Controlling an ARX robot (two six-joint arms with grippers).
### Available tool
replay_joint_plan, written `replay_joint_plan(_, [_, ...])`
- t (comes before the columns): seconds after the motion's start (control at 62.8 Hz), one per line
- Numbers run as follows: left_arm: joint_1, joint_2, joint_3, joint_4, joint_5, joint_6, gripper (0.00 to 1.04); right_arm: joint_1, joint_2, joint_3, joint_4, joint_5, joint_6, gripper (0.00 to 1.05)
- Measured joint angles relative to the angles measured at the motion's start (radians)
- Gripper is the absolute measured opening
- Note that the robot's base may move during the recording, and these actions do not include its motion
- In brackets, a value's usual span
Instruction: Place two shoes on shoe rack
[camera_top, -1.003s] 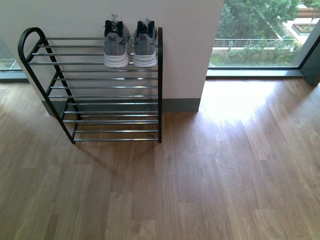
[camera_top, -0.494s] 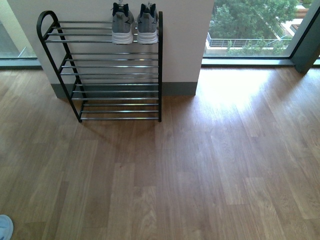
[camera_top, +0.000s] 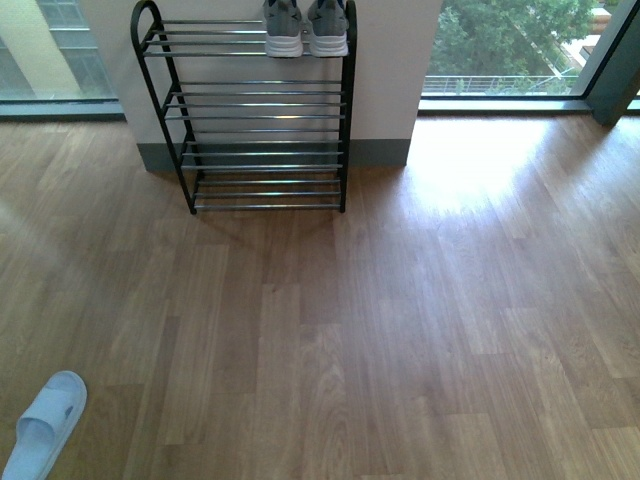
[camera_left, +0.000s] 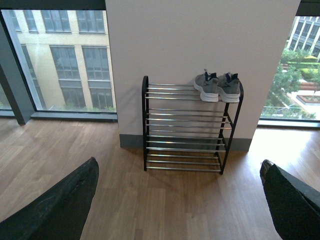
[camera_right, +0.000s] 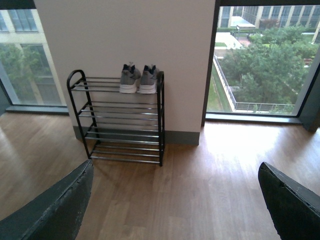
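2 grey sneakers (camera_top: 306, 25) are sitting side by side on the top tier of the rack (camera_top: 346, 130), at its right end. Only the front view is showing a blue slide (camera_top: 42, 425) lying on the floor (camera_top: 400, 330), well apart from the rack. Only the wrist views are showing the left claw (camera_left: 180, 162) and right claw (camera_right: 176, 164), both spread wide.

Blunt, matte black fingers (camera_left: 60, 210)

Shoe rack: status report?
Left claw, right claw open, empty. Grey sneakers paired on rack top tier. One blue slide on floor, far from rack. Nothing blocking seen.
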Motion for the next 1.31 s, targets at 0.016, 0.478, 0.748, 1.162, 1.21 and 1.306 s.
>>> replay_joint_plan(0.016, [0.0, 0.0, 0.0, 0.0, 0.0, 0.0, 0.95, 0.0, 0.0, 0.0, 0.0, 0.0, 0.0, 0.95])
replay_joint_plan(0.478, [0.0, 0.0, 0.0, 0.0, -0.004, 0.0, 0.95, 0.0, -0.001, 0.0, -0.002, -0.005, 0.0, 0.95])
replay_joint_plan(0.748, [0.0, 0.0, 0.0, 0.0, 0.0, 0.0, 0.95, 0.0, 0.0, 0.0, -0.002, 0.0, 0.0, 0.95])
replay_joint_plan(1.162, [0.0, 0.0, 0.0, 0.0, 0.0, 0.0, 0.95, 0.0, -0.001, 0.0, -0.002, 0.002, 0.0, 0.95])
replay_joint_plan(1.21, [0.0, 0.0, 0.0, 0.0, 0.0, 0.0, 0.95, 0.0, 0.0, 0.0, -0.002, 0.0, 0.0, 0.95])
replay_joint_plan(1.306, [0.0, 0.0, 0.0, 0.0, 0.0, 0.0, 0.95, 0.0, 0.0, 0.0, -0.002, -0.001, 0.0, 0.95])
